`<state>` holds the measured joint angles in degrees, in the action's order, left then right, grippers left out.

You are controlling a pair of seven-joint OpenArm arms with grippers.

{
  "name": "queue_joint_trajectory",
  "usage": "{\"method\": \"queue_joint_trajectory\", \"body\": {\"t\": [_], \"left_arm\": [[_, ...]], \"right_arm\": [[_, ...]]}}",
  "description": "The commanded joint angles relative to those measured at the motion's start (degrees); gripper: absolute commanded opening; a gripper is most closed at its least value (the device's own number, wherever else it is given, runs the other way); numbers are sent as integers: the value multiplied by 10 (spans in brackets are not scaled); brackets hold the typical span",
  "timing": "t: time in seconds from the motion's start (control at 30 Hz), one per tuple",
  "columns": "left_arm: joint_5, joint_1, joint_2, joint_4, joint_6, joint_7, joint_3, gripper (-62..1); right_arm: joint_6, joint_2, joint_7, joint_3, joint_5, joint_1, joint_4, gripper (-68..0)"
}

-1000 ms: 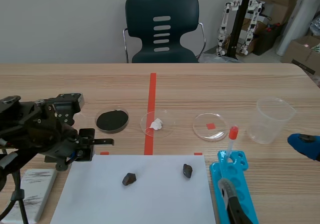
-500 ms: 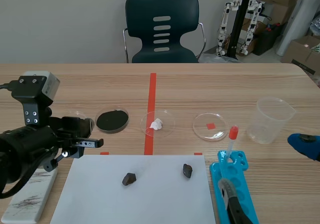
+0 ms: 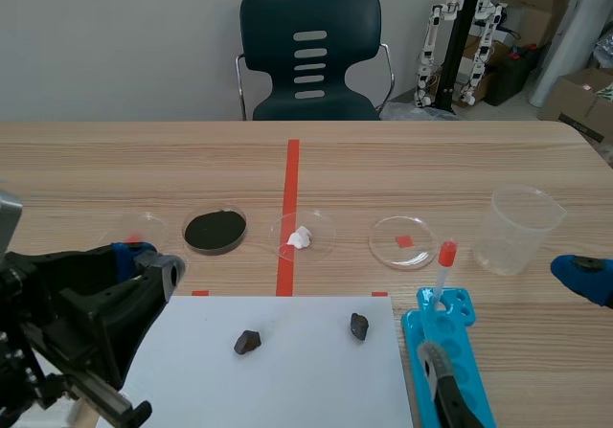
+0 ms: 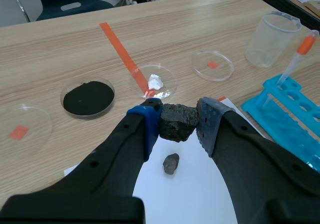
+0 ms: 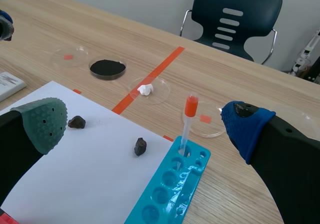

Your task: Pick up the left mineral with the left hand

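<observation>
In the left wrist view my left gripper (image 4: 178,125) is shut on a dark, lumpy mineral (image 4: 176,118), which is pressed between its blue and grey pads above the white paper (image 4: 195,189). A smaller dark mineral (image 4: 171,163) lies on the paper under the gripper. The scene view has the left arm raised at the near left, with its gripper (image 3: 144,260) by the paper's far left corner. Two minerals lie on the paper there, one to the left (image 3: 247,342) and one to the right (image 3: 358,326). My right gripper (image 5: 145,120) is open and holds nothing, off to the right of the paper.
Beyond the paper, a row of petri dishes holds black powder (image 3: 215,230), a white lump (image 3: 301,237) and a red tag (image 3: 403,241). A clear plastic cup (image 3: 520,228) stands at the right. A blue tube rack (image 3: 446,351) with a red-capped dropper (image 3: 442,267) borders the paper's right edge.
The left arm has lifted and swung back toward the near left, but its gripper is still by the paper's far left corner. The two minerals on the paper and the right arm stayed put.
</observation>
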<state>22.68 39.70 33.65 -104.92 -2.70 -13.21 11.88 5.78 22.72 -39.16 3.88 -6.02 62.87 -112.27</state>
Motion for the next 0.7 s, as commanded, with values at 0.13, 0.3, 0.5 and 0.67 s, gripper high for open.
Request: {"method": "queue_joint_trajectory", "body": {"t": [0.13,0.3,0.5,0.67], "left_arm": [[-48,43,-3,-13,-18,-63,-9,-539],[-91,72,-3,-13,-18,-107,-10,-539],[-93,73,-3,-13,-18,-110,-10,-539],[-92,73,-3,-13,-18,-110,-10,-539]], "right_arm": [[0,6,-8,0,-6,0,-5,-20],[0,6,-8,0,-6,0,-5,-20],[0,6,-8,0,-6,0,-5,-20],[0,6,-8,0,-6,0,-5,-20]]}}
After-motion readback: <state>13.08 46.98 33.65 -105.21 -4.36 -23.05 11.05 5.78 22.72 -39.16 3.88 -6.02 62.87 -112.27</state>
